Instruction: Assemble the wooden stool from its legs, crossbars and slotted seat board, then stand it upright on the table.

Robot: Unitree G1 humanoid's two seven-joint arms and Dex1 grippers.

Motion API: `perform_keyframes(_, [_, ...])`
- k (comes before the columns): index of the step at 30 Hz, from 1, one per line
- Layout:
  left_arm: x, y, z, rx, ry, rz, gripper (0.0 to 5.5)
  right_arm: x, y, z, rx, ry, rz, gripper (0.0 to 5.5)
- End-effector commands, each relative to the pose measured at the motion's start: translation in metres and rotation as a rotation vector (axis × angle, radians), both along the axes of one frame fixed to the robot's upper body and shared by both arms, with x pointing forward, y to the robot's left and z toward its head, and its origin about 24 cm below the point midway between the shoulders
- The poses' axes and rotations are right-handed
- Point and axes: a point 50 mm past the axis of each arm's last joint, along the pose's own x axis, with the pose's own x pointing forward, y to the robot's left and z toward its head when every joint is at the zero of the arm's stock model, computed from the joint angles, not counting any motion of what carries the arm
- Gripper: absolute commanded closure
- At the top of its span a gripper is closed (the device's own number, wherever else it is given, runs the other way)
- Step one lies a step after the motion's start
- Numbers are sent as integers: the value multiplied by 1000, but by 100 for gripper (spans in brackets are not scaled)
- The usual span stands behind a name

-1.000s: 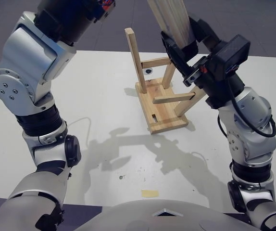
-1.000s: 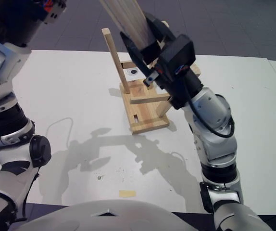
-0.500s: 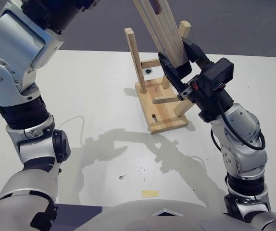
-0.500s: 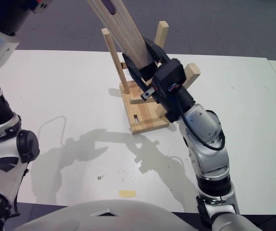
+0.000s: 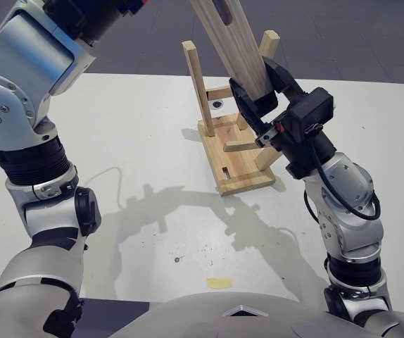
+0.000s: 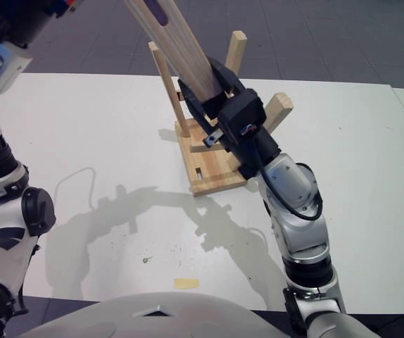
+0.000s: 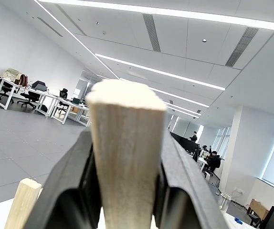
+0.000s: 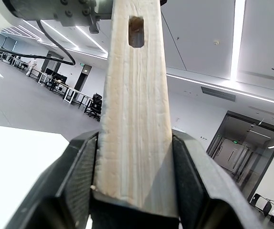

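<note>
A long wooden slotted stool leg (image 5: 236, 41) slants up over the table, held at both ends. My right gripper (image 5: 258, 95) is shut on its lower end, just above the part-built stool; the right wrist view shows the leg between the fingers, with one slot farther up. My left gripper (image 7: 127, 138) is shut on the leg's upper end (image 7: 126, 143). The part-built stool (image 5: 234, 151) lies on the table: a flat board with upright legs (image 5: 198, 84) and crossbars (image 5: 248, 146) joining them.
The white table (image 5: 82, 141) has free room left of and in front of the stool. A small tan scrap (image 5: 219, 283) lies near the front edge. A dark round spot (image 5: 218, 104) sits behind the stool. Dark floor lies beyond the far edge.
The right gripper has moved down with the held leg's lower end, closer to the stool's legs. The left arm has shifted slightly to the left. The stool has stayed put.
</note>
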Motion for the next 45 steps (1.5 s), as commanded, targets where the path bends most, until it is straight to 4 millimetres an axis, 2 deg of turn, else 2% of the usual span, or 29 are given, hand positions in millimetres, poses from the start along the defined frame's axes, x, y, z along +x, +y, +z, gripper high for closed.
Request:
perform_keyframes(1, [-4, 6, 16, -111, -46, 27, 444, 8, -7, -4, -2, 24, -61, 307])
perform_keyframes(5, [-1, 17, 27, -195, -65, 113, 448, 14, -13, -3, 83, 37, -118, 252])
perform_keyframes(8, [3, 36, 40, -263, -101, 245, 448, 19, -19, 2, 157, 35, -159, 204])
perform_keyframes(13, [15, 59, 44, -214, -145, 496, 448, 22, -43, 31, 386, 2, -204, 131])
perform_keyframes(15, [19, 60, 42, -169, -170, 539, 448, 25, -62, 43, 494, -8, -233, 104])
perform_keyframes(17, [20, 58, 42, -141, -195, 552, 448, 28, -91, 58, 637, -29, -283, 74])
perform_keyframes(19, [21, 61, 41, -107, -221, 595, 448, 28, -119, 68, 695, -59, -357, 44])
perform_keyframes(21, [23, 64, 37, -33, -245, 660, 448, 29, -143, 61, 648, -53, -486, 15])
perform_keyframes(23, [28, 64, 28, 76, -262, 714, 448, 30, -162, 36, 581, 26, -618, 10])
perform_keyframes(25, [30, 66, 20, 126, -247, 741, 448, 29, -168, 5, 529, 123, -661, 10])
perform_keyframes(27, [30, 68, 15, 154, -243, 762, 448, 26, -171, -23, 510, 219, -690, 10])
perform_keyframes(29, [28, 72, 8, 180, -235, 793, 448, 23, -165, -43, 504, 300, -680, 10])
perform_keyframes(32, [27, 79, -5, 214, -194, 836, 448, 17, -131, -56, 482, 419, -464, 10])
perform_keyframes(35, [28, 80, -11, 219, -173, 841, 448, 8, -96, -53, 457, 491, -182, 10])
perform_keyframes(38, [30, 74, -15, 227, -166, 818, 448, 3, -84, -47, 444, 516, -36, 10])
perform_keyframes(39, [30, 73, -17, 239, -165, 818, 448, 3, -85, -45, 444, 518, -17, 10])
perform_keyframes(42, [28, 77, -22, 271, -163, 819, 448, 7, -108, -31, 493, 455, -71, 10])
perform_keyframes(45, [28, 84, -28, 315, -151, 830, 448, 0, -114, -6, 601, 429, 119, 10])
